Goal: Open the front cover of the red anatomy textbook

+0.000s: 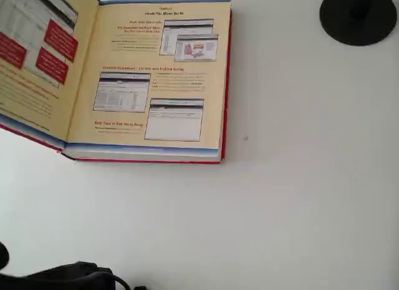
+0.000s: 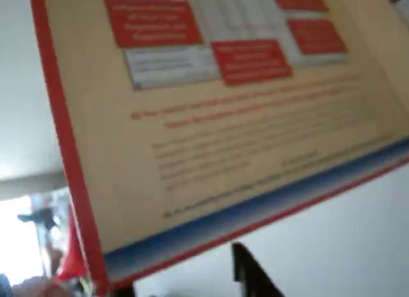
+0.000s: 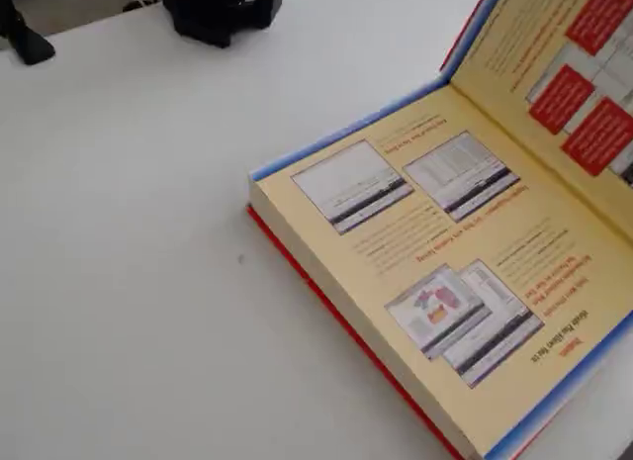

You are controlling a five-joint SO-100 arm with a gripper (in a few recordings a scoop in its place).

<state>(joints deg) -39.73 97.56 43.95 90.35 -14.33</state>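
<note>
Smooth matt white table (image 1: pixel 299 196), glossy yellowish front cover (image 1: pixel 37 59) inside

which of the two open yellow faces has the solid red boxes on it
The front cover, swung open at the left of the overhead view, carries solid red boxes. The facing page of the red anatomy textbook shows only screenshot panels and red headings.

red anatomy textbook (image 1: pixel 149 78) lies open; print on its yellowish first page is mostly too blurred to read. Overhead view: red headings partly legible, roughly "Concrete Assignments ... Problem Solving" mid-page and "Keep Track of How ... Doing" lower left, wording uncertain. Top heading and the screenshot captions unreadable. Front cover (image 2: pixel 223 118) inner face: red boxes with white lettering and red text lines, all illegible in the wrist view; same in the fixed view (image 3: pixel 564 94). No brands, numbers or signs readable anywhere
</note>
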